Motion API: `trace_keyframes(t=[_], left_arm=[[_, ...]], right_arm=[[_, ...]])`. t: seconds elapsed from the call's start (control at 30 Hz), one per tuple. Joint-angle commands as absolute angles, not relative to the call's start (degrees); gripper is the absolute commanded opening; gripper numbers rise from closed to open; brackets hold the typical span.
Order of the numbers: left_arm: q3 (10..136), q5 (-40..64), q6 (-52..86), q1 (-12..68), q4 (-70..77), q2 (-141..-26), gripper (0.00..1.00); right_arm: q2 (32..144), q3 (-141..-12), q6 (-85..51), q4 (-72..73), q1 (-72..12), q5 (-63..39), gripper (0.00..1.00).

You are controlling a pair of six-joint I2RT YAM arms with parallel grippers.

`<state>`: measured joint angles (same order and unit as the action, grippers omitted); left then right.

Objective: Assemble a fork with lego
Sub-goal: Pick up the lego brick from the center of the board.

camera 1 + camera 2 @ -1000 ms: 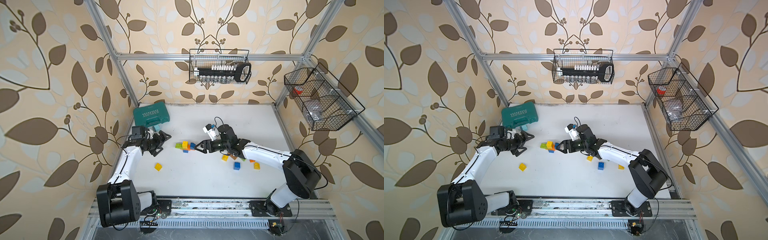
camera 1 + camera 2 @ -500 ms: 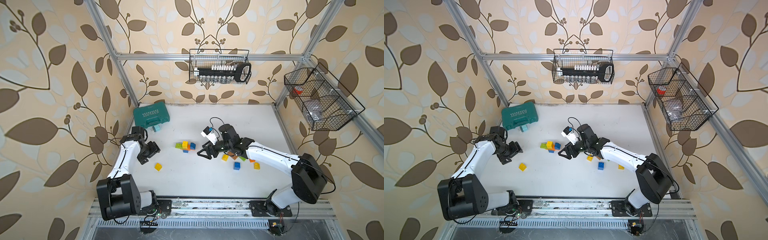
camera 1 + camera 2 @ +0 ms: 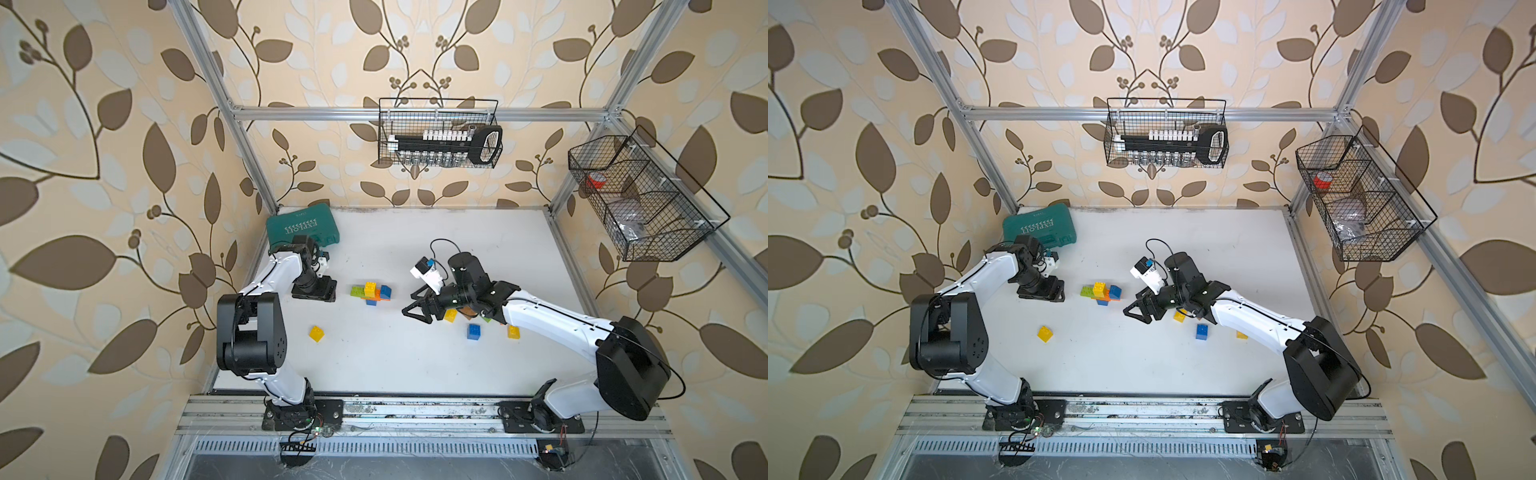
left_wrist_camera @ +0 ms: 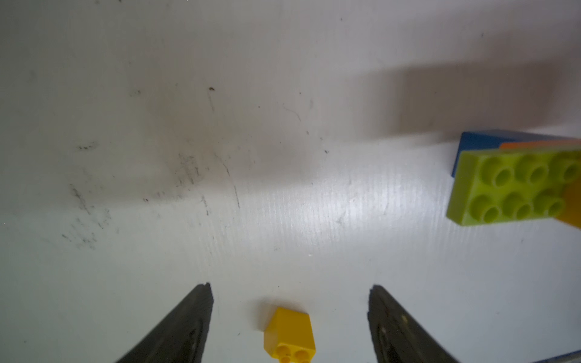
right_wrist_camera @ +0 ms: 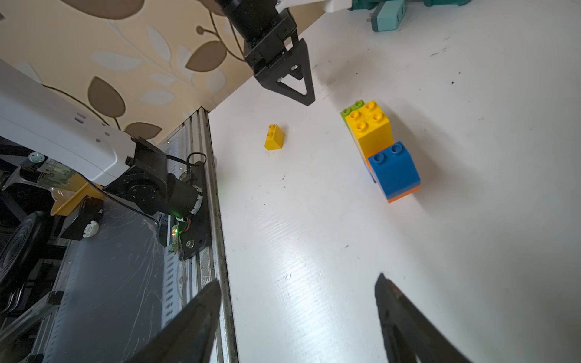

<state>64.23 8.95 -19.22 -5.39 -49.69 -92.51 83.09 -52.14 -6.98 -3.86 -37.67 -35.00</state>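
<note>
Left claw (image 4: 290, 285) tipped downward, spread, right claw (image 5: 298, 278) spread, both empty, lego cluster (image 3: 371, 292) lengthwise between them, green end leftward

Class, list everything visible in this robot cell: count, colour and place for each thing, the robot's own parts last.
brick cluster: one, green/yellow/orange/blue, mid-table between left gripper and right gripper
lone brick: one, yellow, alone on the left gripper's side
small brick: one, yellow, beside the right gripper
blue brick: one, blue, beside the right arm
outer brick: one, yellow, beside the right arm
part-hidden bricks: count unclear, green and brown, under the right arm
tool case: one, teal, back corner
wire baskets: two, black, back wall and side wall
table: one, white
left gripper: one, black, open, empty
right gripper: one, black, open, empty
</note>
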Motion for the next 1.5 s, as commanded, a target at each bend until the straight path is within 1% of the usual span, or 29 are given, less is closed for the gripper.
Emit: trace_keyframes(t=[0.0,0.07,0.2,0.3,0.47,0.57,0.63,0.77,1.03,1.1,1.17,1.27,1.3,1.4,1.47], left_arm=[[59.9,12.4,-32.0,-6.0,-48.9,-88.4,0.71],[55.0,12.0,-35.1,-5.5,-48.3,-86.3,0.72],[45.1,9.7,-38.1,-7.0,-45.1,-75.4,0.78],[42.2,8.0,-39.3,-7.0,-44.0,-71.7,0.79],[39.9,4.8,-42.5,-7.6,-41.0,-70.9,0.79],[39.2,5.7,-43.1,-8.0,-39.2,-72.2,0.77],[39.1,6.7,-43.1,-8.0,-39.8,-73.2,0.74],[36.0,7.7,-43.7,-8.4,-40.1,-71.5,0.68],[35.7,8.8,-44.3,-8.5,-38.7,-72.9,0.42],[36.4,9.2,-44.4,-8.4,-38.8,-73.4,0.38],[36.8,9.7,-44.8,-8.4,-38.9,-74.0,0.39],[36.9,9.7,-44.6,-8.4,-37.9,-74.3,0.53],[37.2,9.7,-44.5,-8.4,-37.6,-74.5,0.55],[38.3,10.2,-44.4,-8.4,-37.6,-75.4,0.54],[39.1,11.0,-44.6,-8.4,-38.2,-76.1,0.5]], right_arm=[[82.1,-50.4,-6.7,-1.4,-37.1,-36.7,0.79],[81.6,-49.6,-6.9,-1.1,-36.9,-37.1,0.79],[80.2,-47.6,-6.6,0.2,-36.1,-38.4,0.79],[80.5,-47.2,-7.1,0.5,-35.9,-40.0,0.79],[79.4,-45.2,-8.8,2.9,-35.9,-41.4,0.79],[79.2,-44.9,-9.1,2.8,-35.9,-41.3,0.79],[79.5,-44.8,-9.3,2.8,-35.9,-41.0,0.79],[80.7,-45.2,-8.8,2.0,-35.9,-40.6,0.79],[81.9,-46.0,-8.4,0.8,-35.9,-40.9,0.79],[82.5,-46.2,-8.7,1.0,-35.9,-41.0,0.79],[83.3,-46.4,-9.2,1.1,-35.9,-41.5,0.79],[83.7,-46.3,-9.0,1.3,-35.9,-42.0,0.79],[83.8,-46.3,-8.8,1.2,-35.9,-42.3,0.79],[84.2,-46.5,-8.8,1.2,-35.9,-42.3,0.79],[84.5,-46.7,-9.1,1.4,-35.9,-42.2,0.79]])
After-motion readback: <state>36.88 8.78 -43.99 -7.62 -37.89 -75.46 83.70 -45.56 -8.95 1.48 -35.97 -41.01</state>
